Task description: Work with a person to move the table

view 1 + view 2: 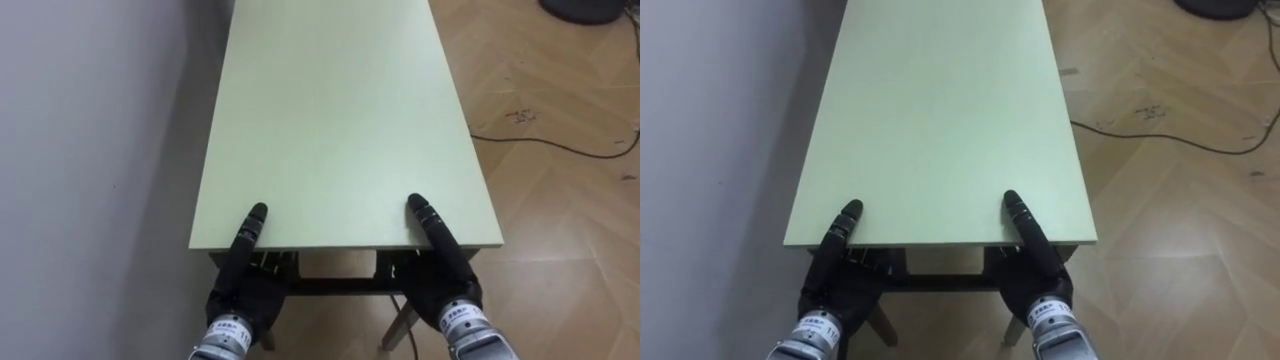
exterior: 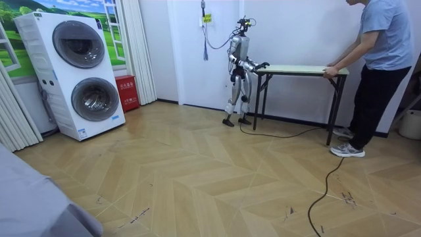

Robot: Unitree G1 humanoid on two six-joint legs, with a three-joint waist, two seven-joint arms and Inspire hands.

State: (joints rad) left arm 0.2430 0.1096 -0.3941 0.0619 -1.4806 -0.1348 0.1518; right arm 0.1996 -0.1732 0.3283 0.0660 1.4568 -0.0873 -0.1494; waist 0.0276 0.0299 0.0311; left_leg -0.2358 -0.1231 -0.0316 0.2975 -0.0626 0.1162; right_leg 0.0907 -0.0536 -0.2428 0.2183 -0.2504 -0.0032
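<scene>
A long table with a pale green top [image 1: 340, 120] and dark legs stretches away from me. My left hand [image 1: 245, 290] and my right hand [image 1: 445, 280] clamp its near short edge, thumbs lying on top and fingers tucked beneath. In the room view I stand at the left end of the table [image 2: 296, 68], close to the white wall. A person [image 2: 381, 59] in a blue shirt leans over the far end, and the person's hands [image 2: 329, 71] grip that edge.
A grey wall [image 1: 90, 150] runs close along the table's left side. A dark cable [image 1: 560, 145] lies on the wooden floor to the right. Stacked washing machines [image 2: 85, 72] and a red box [image 2: 126, 92] stand at the room view's left.
</scene>
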